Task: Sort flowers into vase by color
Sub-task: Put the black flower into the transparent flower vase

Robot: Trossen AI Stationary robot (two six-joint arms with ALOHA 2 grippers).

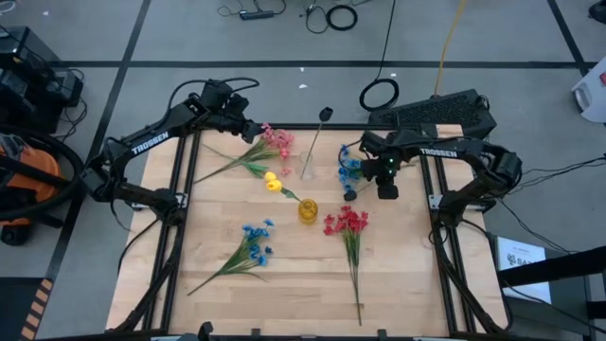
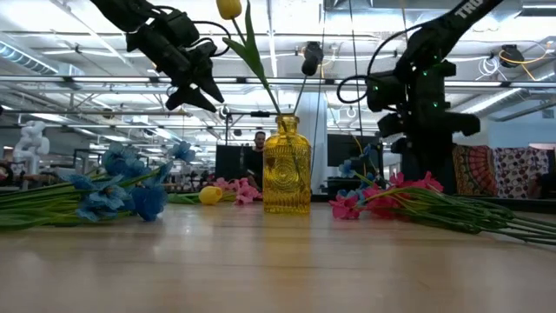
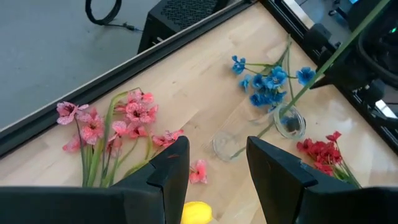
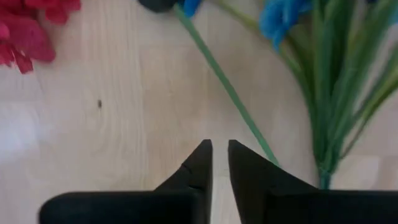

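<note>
The yellow vase (image 1: pixel 308 210) stands mid-table with a yellow tulip (image 2: pixel 228 9) leaning out of it. Lying flat on the wood are pink flowers (image 1: pixel 273 142) at the far left, a small yellow bloom (image 1: pixel 273 183), one blue bunch (image 1: pixel 256 242) near left, another blue bunch (image 1: pixel 350 170) far right, and red flowers (image 1: pixel 347 224). My left gripper (image 3: pixel 214 168) hovers open above the pink flowers. My right gripper (image 4: pixel 219 152) points down just over the table beside the far-right blue bunch. Its fingers stand slightly apart with nothing between them, and a green stem (image 4: pixel 230 93) runs past them.
A clear glass vase (image 1: pixel 308 170) with a tall dark-headed stem (image 1: pixel 326 114) stands between the pink and blue flowers. A black case (image 1: pixel 436 114) sits at the far right edge, and black frame rails (image 1: pixel 180 237) run along both table sides. A person (image 2: pixel 259 139) stands far behind.
</note>
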